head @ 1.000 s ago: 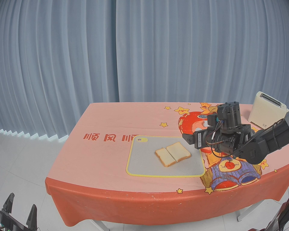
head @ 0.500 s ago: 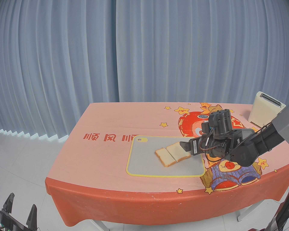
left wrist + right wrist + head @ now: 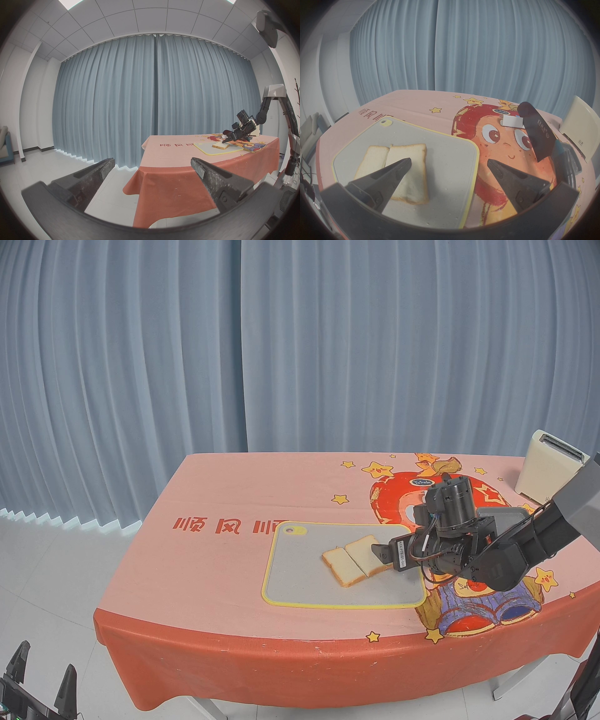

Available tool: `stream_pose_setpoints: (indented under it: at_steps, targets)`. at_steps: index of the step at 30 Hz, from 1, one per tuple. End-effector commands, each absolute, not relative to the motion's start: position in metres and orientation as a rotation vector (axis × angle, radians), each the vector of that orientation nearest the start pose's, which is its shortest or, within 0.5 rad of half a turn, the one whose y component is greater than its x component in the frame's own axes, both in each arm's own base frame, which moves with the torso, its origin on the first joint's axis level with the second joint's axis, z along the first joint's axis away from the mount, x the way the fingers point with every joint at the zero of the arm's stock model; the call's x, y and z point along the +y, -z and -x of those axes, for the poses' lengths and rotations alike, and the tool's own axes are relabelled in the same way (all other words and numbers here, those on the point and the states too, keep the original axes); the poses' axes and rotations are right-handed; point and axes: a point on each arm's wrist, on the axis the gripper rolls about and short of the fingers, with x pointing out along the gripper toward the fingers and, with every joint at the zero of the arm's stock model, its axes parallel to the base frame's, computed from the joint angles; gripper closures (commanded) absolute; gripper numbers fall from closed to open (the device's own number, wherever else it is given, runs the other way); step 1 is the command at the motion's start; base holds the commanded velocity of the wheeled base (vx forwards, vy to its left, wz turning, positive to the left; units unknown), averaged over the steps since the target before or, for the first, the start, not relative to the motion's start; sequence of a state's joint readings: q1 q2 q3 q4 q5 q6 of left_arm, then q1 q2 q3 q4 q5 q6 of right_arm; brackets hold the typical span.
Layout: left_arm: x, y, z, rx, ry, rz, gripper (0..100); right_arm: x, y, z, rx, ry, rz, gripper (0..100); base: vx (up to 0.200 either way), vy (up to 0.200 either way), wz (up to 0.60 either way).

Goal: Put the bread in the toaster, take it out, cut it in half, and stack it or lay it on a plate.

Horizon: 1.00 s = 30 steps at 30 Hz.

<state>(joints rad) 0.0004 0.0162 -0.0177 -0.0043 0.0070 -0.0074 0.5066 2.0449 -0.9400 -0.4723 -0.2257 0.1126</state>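
Grey-blue curtains (image 3: 250, 334) back the pink cartoon-printed surface (image 3: 250, 490), where two halves of a white bread slice (image 3: 342, 566) lie side by side on a grey, yellow-rimmed cutting board (image 3: 300, 584). Over the right half's edge hovers the right tool (image 3: 383, 550), spread wide and empty; the left tool (image 3: 152, 161) gapes empty, well off the surface.

The fingers (image 3: 381, 551) hide one bread half's (image 3: 362, 554) corner.

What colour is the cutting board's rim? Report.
Yellow; the cutting board shows best in right wrist view.
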Motion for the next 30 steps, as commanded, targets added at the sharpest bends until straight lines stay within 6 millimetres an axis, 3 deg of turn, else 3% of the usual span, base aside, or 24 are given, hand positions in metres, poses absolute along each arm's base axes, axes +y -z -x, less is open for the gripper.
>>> stream_pose_setpoints:
  at_steps: [1, 8, 9, 22, 30]
  targets:
    - [0.0, -0.076, 0.022, 0.002, -0.008, 0.008, 0, 0.174, -0.08, -0.322, 0.617, -0.241, 0.125, 0, 0.0, 0.0, 0.0]
    - [0.0, -0.076, 0.022, 0.002, -0.008, 0.008, 0, 0.175, -0.076, -0.322, 0.627, -0.235, 0.132, 0, 0.0, 0.0, 0.0]
    - [0.0, -0.076, 0.022, 0.002, -0.008, 0.008, 0, 0.175, -0.076, -0.322, 0.628, -0.234, 0.133, 100, 0.0, 0.0, 0.0]
    - [0.0, -0.076, 0.022, 0.001, -0.009, 0.008, 0, 0.174, -0.075, -0.318, 0.633, -0.235, 0.135, 100, 0.0, 0.0, 0.0]
    - [0.0, -0.076, 0.022, 0.002, -0.008, 0.008, 0, 0.175, -0.097, -0.313, 0.569, -0.248, 0.109, 100, 0.0, 0.0, 0.0]
